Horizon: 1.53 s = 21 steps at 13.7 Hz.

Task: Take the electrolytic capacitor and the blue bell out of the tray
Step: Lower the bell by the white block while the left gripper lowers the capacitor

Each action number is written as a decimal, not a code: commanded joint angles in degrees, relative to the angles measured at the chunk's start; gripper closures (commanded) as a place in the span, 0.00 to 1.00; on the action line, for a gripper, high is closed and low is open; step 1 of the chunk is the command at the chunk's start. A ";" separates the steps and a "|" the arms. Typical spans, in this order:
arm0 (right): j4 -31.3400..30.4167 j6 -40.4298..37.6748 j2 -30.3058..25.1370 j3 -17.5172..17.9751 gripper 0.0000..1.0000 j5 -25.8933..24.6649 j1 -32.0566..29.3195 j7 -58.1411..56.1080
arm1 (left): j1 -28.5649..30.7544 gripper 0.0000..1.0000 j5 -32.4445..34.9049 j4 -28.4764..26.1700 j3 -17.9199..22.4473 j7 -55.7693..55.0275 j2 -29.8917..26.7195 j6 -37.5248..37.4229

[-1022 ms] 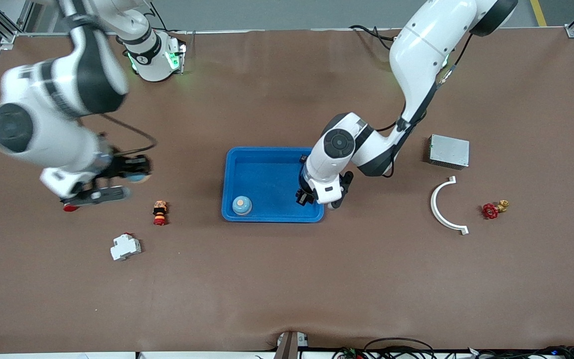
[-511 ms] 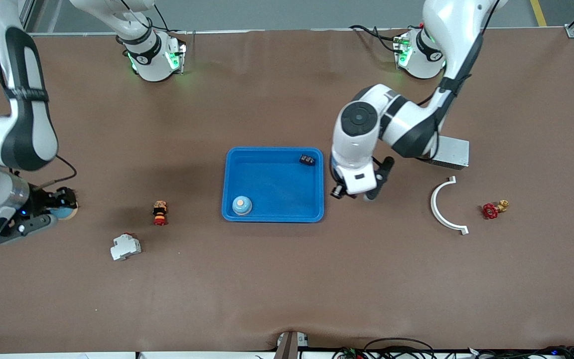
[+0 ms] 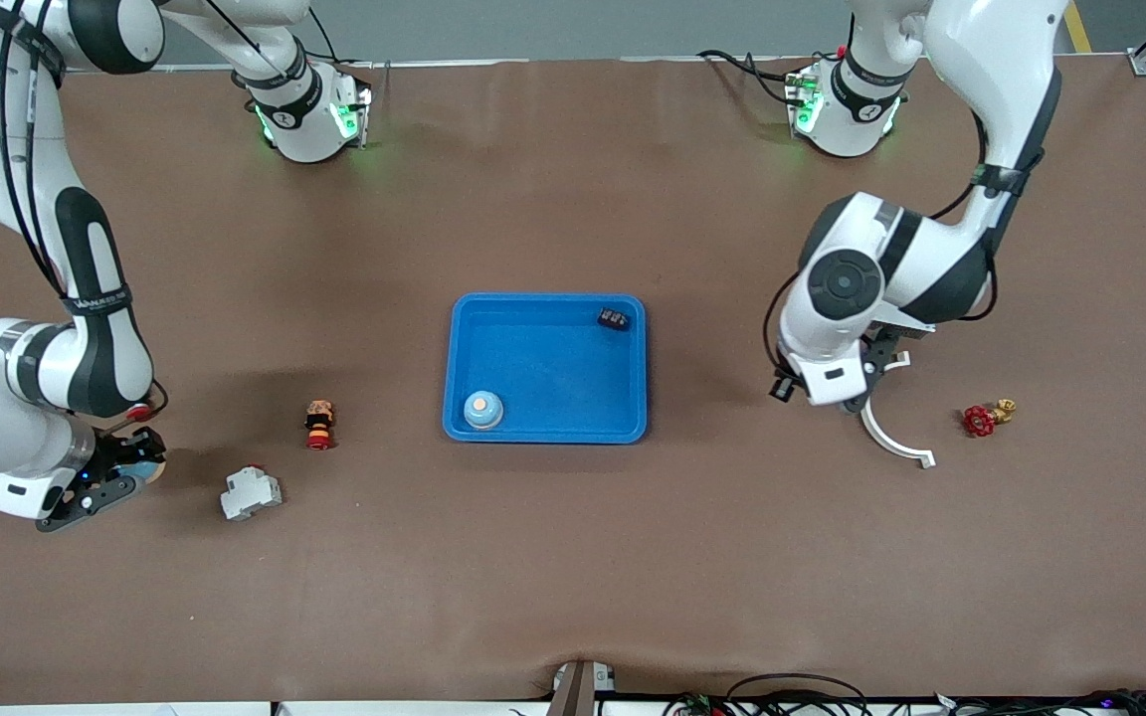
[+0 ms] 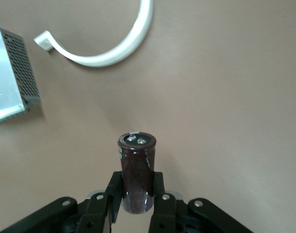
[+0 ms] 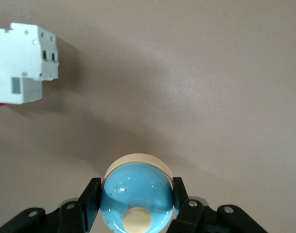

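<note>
My left gripper [image 3: 837, 396] is shut on a dark maroon capacitor [image 4: 136, 170], gripped near its lower end [image 4: 136, 194], over bare table beside a white curved piece [image 3: 889, 430]. My right gripper [image 3: 115, 475] is shut on a blue bell [image 5: 137, 199] with a cream base, held between its fingers [image 5: 137, 206] low over the table at the right arm's end, beside a white breaker [image 3: 251, 492]. A blue tray [image 3: 545, 434] lies mid-table. It holds a second blue bell [image 3: 482, 408] and a small dark part [image 3: 614, 318].
A red valve [image 3: 981, 420] lies toward the left arm's end. A perforated metal box [image 4: 9, 77] and the curved piece [image 4: 113, 48] show in the left wrist view. A small red and orange part [image 3: 318, 424] lies between the breaker [image 5: 24, 63] and the tray.
My left gripper has moved from the tray's corner toward the left arm's end, up to the curved piece. My right gripper has swung toward the right arm's end and nearer the front camera.
</note>
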 commanded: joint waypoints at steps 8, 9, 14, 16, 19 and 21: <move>6.87 0.95 7.32 1.32 0.99 5.24 -1.14 -0.49 | 5.56 1.00 2.70 -5.22 -0.16 2.74 6.47 8.03; 6.87 0.95 7.41 1.32 0.95 5.94 -1.14 -0.58 | 6.87 1.00 3.31 -5.22 -0.16 2.74 7.08 8.91; 6.87 0.69 6.98 1.41 0.00 6.47 -1.66 -0.75 | 8.12 0.03 5.07 -4.78 -0.33 2.31 7.27 9.18; 6.70 -1.41 5.23 1.59 0.00 6.56 -1.23 -0.58 | 8.02 0.00 5.07 -4.61 -0.51 1.78 6.13 8.66; 7.48 -13.60 0.14 3.25 0.00 9.00 -0.53 2.74 | 7.76 0.00 4.90 -3.21 -0.68 1.34 5.86 8.48; 7.58 -20.37 -4.52 3.70 0.00 10.78 2.53 16.05 | 6.89 0.00 4.28 -1.46 -2.00 -1.10 5.95 8.39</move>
